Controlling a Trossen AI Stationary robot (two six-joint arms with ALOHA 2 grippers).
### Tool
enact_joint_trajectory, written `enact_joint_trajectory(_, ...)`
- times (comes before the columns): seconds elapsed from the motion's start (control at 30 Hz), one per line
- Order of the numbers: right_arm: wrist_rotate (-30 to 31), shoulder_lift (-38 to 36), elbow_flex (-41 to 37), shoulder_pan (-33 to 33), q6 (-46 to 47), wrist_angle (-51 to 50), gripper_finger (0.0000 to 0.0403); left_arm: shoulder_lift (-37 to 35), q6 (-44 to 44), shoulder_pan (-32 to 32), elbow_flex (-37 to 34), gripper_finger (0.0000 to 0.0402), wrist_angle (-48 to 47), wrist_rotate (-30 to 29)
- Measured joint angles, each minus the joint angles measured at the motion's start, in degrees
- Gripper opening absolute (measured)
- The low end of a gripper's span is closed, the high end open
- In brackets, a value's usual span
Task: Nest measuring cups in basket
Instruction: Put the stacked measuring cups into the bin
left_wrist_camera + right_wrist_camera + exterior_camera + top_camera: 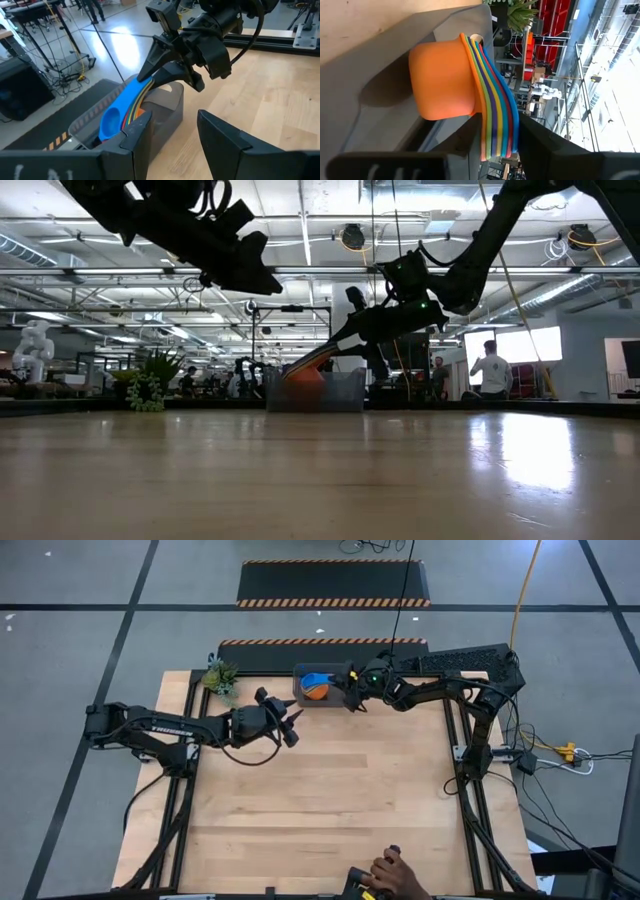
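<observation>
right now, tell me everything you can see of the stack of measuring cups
The nested stack of coloured plastic measuring cups sits tilted in the dark grey plastic basket at the table's far edge. The orange cup is outermost, a blue one innermost. Their flat handles fan together over the rim, between the right gripper fingers.

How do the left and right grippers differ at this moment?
The right gripper reaches over the basket, its fingers astride the handles of the nested measuring cups; the left gripper hovers beside the basket, touching nothing. The left gripper's fingers stand plainly open and empty; the right's are narrower. Both are dark and two-fingered.
</observation>
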Motion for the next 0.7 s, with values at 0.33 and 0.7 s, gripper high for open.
enact_joint_trajectory(0.33,0.04,-0.02,0.0,-0.55,-0.11,-3.03,0.0102,0.0,-0.2,0.0,0.0,0.0159,-0.6,0.0)
enact_joint_trajectory(0.7,-0.47,-0.04,0.0,-1.82,0.41,-5.44,0.0103,0.0,-0.2,0.0,0.02,0.0159,-1.25,-0.01)
